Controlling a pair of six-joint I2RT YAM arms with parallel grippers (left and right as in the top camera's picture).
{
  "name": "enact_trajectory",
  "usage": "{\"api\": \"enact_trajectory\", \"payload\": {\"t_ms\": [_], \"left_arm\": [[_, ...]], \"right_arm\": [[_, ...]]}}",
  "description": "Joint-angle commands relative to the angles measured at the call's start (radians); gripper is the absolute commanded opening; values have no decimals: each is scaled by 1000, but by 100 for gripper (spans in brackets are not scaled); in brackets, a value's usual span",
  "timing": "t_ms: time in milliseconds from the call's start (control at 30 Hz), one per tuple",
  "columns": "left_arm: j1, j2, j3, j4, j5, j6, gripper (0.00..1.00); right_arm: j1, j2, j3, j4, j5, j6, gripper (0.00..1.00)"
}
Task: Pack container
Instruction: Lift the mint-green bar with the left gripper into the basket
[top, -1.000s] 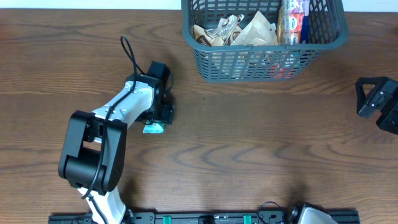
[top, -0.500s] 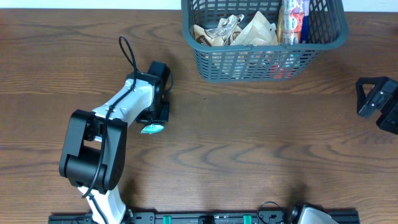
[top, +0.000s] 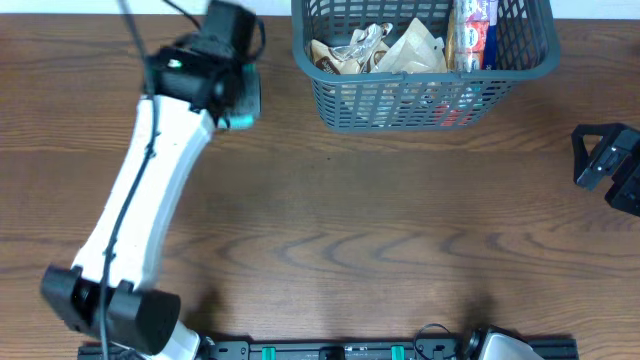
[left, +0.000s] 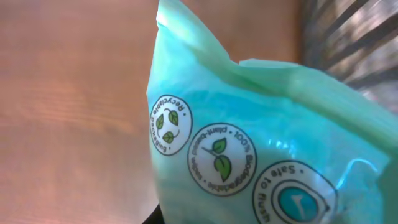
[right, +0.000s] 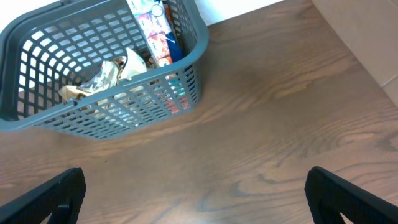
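My left gripper (top: 240, 103) is shut on a teal-green wipes packet (top: 245, 121), held up above the table just left of the container (top: 420, 105). Seen from the left wrist, the packet (left: 249, 143) fills most of the frame, round printed leaf seals on its face, and the lattice side of the container (left: 351, 37) is blurred at the top right. The container is a dark grey-blue slotted basket at the far middle, also seen in the right wrist view (right: 124, 106). My right gripper (top: 605, 170) rests at the right edge, open (right: 196, 199), with only bare table between its fingers.
Inside the basket lie crumpled brown and clear snack wrappers (top: 385, 45) and a colourful upright packet (top: 470, 35). A black rail (top: 330, 350) runs along the table's near edge. The white left arm (top: 140, 210) stretches diagonally over the table's left side.
The left gripper closed on the teal packet, lifted it off the table and swung it away toward the basket's left side. The right arm has not moved.
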Motion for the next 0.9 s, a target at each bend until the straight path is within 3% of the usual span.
{"api": "enact_trajectory", "payload": {"t_ms": [0, 400, 867], "left_arm": [[-45, -2, 127, 0, -23, -5, 5], [-262, 21, 219, 337, -35, 33, 6], [-281, 153, 218, 713, -31, 34, 6]], "right_arm": [[10, -2, 2, -2, -8, -13, 99], [10, -2, 2, -3, -8, -13, 99], [10, -2, 2, -3, -9, -13, 99]]}}
